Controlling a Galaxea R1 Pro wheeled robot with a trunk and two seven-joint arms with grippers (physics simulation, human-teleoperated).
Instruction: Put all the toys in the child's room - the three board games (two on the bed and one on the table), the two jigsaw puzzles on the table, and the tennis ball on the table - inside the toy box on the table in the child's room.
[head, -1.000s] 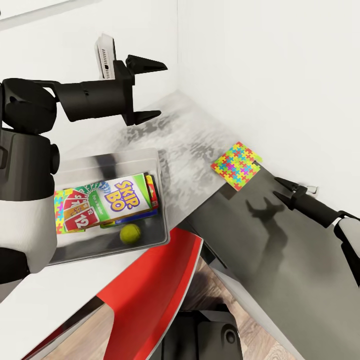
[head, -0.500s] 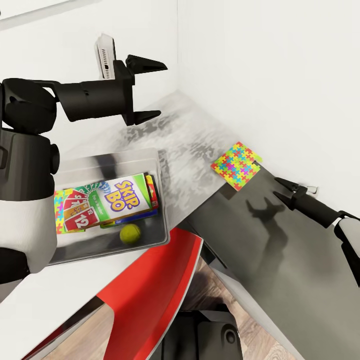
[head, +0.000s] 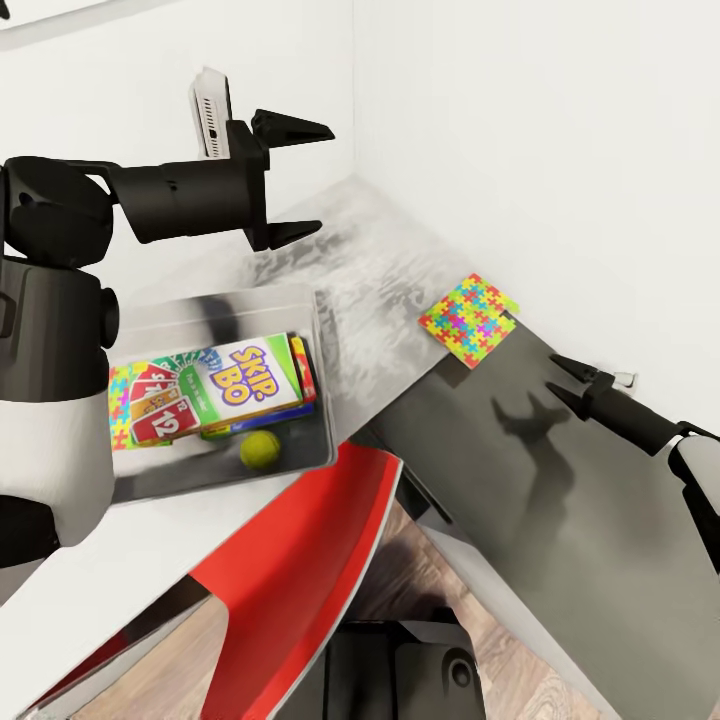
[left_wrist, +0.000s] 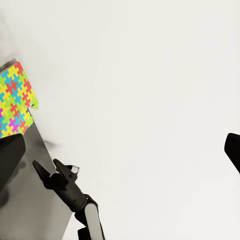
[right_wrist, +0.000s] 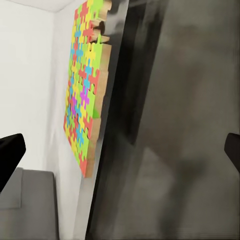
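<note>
Bare pale table (head: 390, 290) stretches between the toy box (head: 318, 330) on the left and the jigsaw puzzle (head: 467, 320) on the right, an open lane toward the far corner. White walls (head: 520, 150) close the far side and right. The dark grey desk (head: 560, 520) nearer right lies bare. The red chair back (head: 310, 560) blocks the near approach below the toy box.

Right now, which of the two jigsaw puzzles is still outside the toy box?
The jigsaw puzzle lying flat at the table's edge by the wall. The other puzzle is already in the toy box, tucked under the Skip-Bo box.
</note>
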